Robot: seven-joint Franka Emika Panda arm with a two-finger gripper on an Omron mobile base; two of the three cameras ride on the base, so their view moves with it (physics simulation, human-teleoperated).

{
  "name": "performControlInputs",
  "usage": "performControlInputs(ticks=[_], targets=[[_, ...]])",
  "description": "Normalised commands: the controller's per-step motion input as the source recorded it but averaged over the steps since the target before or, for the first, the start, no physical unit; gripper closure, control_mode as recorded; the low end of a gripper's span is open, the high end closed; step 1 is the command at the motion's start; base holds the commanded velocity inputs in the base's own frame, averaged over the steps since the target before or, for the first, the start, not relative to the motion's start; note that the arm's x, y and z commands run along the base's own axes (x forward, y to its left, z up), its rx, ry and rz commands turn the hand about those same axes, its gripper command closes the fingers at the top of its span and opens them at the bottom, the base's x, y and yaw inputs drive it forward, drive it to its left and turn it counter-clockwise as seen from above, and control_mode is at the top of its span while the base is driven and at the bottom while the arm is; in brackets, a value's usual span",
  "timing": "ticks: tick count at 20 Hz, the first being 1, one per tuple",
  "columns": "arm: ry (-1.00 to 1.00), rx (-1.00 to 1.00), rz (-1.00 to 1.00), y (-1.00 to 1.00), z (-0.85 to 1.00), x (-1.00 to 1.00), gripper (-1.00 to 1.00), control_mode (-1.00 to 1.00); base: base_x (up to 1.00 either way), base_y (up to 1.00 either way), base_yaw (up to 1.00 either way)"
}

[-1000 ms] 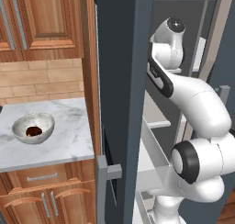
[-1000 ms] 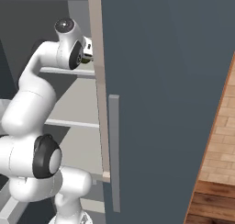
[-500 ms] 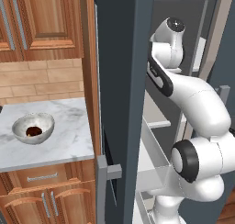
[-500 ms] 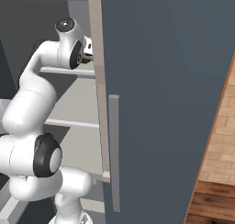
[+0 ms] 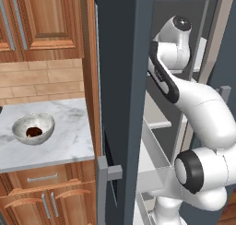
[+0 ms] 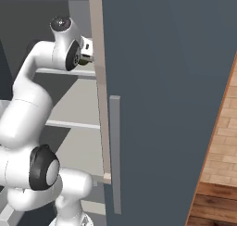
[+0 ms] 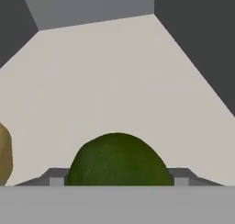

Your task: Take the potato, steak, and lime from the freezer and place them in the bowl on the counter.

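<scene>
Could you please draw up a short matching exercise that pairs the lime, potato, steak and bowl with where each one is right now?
Things:
1. lime
2. potato
3. steak
4. bowl

Places:
A. on the marble counter
B. at the left edge of the hand view, on the freezer shelf
C. inside the bowl
D. between the pincer's fingertips

Pairs: 1-D, 2-B, 3-C, 4-A

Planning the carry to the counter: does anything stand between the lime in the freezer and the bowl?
Yes. The lime sits between the gripper fingertips on a freezer shelf. The open freezer door stands between that compartment and the bowl on the counter, so the arm must go around it.
</scene>
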Motion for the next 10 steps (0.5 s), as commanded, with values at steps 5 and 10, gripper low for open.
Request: performControlInputs(ticks=[5, 10], targets=[[0.00, 0.00, 0.00, 0.00, 0.15, -0.69, 1.00, -1.00, 0.00, 0.00, 0.00], [0.00, 0.00, 0.00, 0.00, 0.18, -0.73, 1.00, -1.00, 0.00, 0.00, 0.00]])
